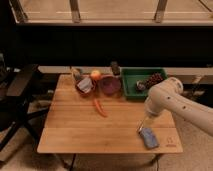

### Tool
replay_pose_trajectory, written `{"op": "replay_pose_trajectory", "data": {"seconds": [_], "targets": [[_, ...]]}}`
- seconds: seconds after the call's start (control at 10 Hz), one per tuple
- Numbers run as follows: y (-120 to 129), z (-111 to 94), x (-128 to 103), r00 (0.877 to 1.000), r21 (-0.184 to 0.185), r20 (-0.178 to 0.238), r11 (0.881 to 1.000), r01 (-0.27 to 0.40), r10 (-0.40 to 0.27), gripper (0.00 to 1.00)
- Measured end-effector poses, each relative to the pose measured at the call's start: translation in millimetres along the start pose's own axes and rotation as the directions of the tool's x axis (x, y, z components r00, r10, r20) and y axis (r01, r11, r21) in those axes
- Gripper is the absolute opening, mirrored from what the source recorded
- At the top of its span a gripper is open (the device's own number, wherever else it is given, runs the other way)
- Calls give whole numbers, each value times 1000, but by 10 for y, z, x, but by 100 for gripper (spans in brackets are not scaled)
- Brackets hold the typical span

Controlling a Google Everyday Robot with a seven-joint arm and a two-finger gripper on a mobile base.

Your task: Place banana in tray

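The green tray (131, 76) stands at the table's back right, holding a dark grape-like cluster (154, 79) and a small grey piece (140, 86). A small fork-like utensil lies on the table near the front right, just left of a blue object (149, 138). My gripper (144, 124) hangs from the white arm (167, 97), which comes in from the right. It points down right above the utensil and partly hides it. I cannot tell whether it touches the utensil.
Two dark-red bowls (85, 86) (110, 85) stand left of the tray, the left one holding a pale object. A round orange fruit (95, 75) sits behind them. A thin orange-red carrot-like piece (100, 107) lies mid-table. A black chair (20, 90) stands to the left.
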Motion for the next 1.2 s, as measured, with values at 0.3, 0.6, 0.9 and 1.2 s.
{"op": "replay_pose_trajectory", "data": {"seconds": [0.3,0.6,0.9,1.2], "targets": [[-56,-48,-225,997,6,71,999,-39,38,65],[-57,-52,-214,997,6,70,999,-41,40,65],[-89,-74,-258,995,28,92,999,-46,43,65],[-391,-77,-560,988,124,150,990,-59,40,65]]}}
